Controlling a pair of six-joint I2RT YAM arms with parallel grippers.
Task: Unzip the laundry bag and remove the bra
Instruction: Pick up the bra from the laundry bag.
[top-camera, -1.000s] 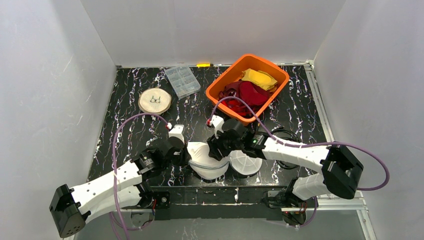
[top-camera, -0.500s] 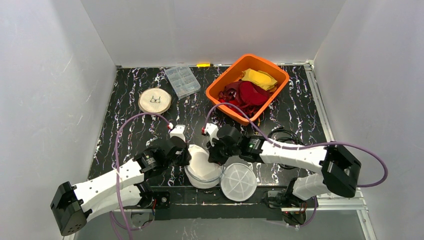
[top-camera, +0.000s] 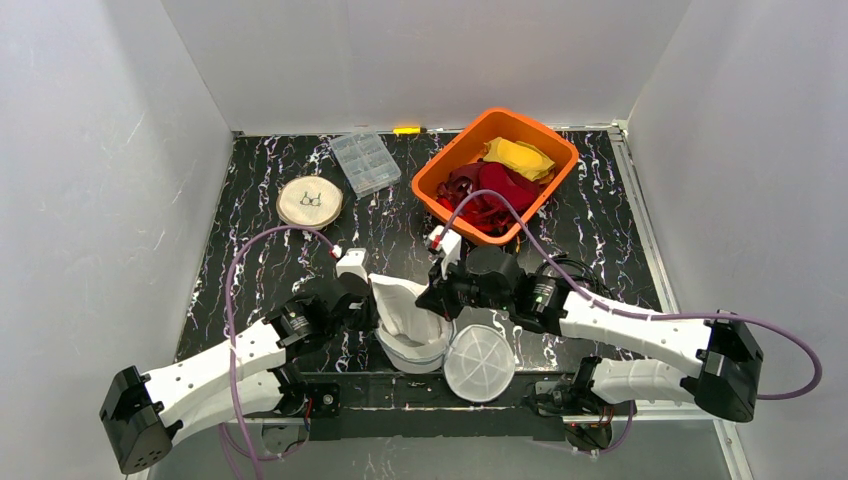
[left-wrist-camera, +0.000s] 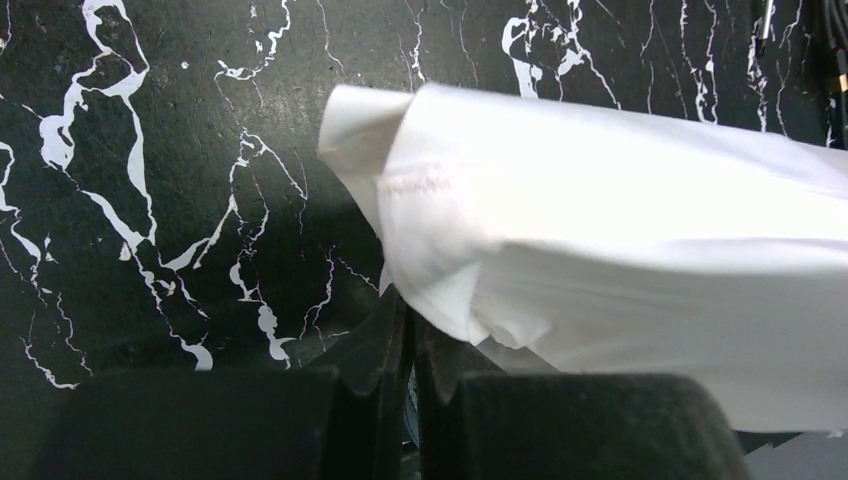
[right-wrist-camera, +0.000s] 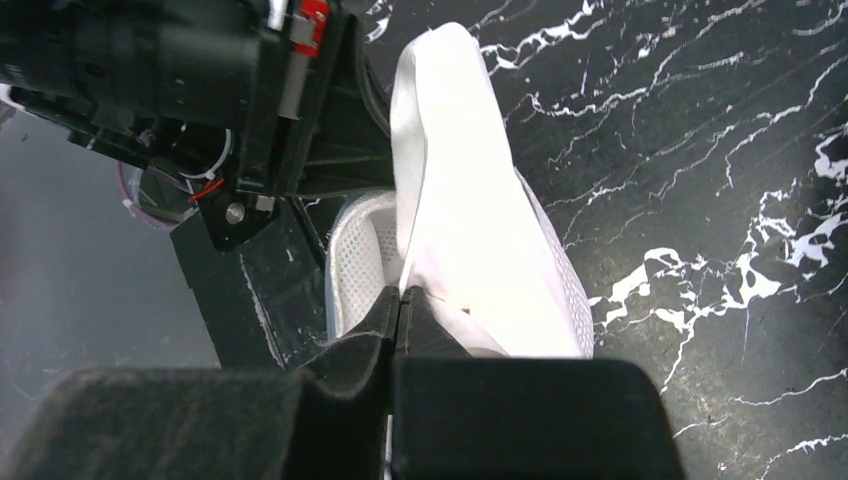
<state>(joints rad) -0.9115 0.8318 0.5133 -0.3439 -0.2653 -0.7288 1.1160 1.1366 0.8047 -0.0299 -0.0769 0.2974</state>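
Note:
The white mesh laundry bag (top-camera: 415, 352) lies at the table's near edge, its round zip flap (top-camera: 480, 362) folded open to the right. A white bra (top-camera: 400, 300) stands partly out of the bag's mouth, stretched between both grippers. My right gripper (top-camera: 437, 300) is shut on the bra's edge, seen up close as the gripper (right-wrist-camera: 403, 297) pinching the bra (right-wrist-camera: 460, 200) above the bag's mesh (right-wrist-camera: 350, 255). My left gripper (top-camera: 368, 308) is shut at the bag's left rim. In its wrist view the left gripper (left-wrist-camera: 411, 325) sits under the bra (left-wrist-camera: 620, 230), which hides the rim.
An orange bin (top-camera: 430, 190) of red and yellow clothes stands at the back right. A clear compartment box (top-camera: 365, 162), a round pad (top-camera: 310, 201) and a yellow-handled tool (top-camera: 408, 130) lie at the back. A black cable (top-camera: 572, 268) coils by the right arm.
My right gripper closed on the bra and drew it up and to the right, out of the bag. The round flap dropped open toward the near edge. The left gripper stayed shut.

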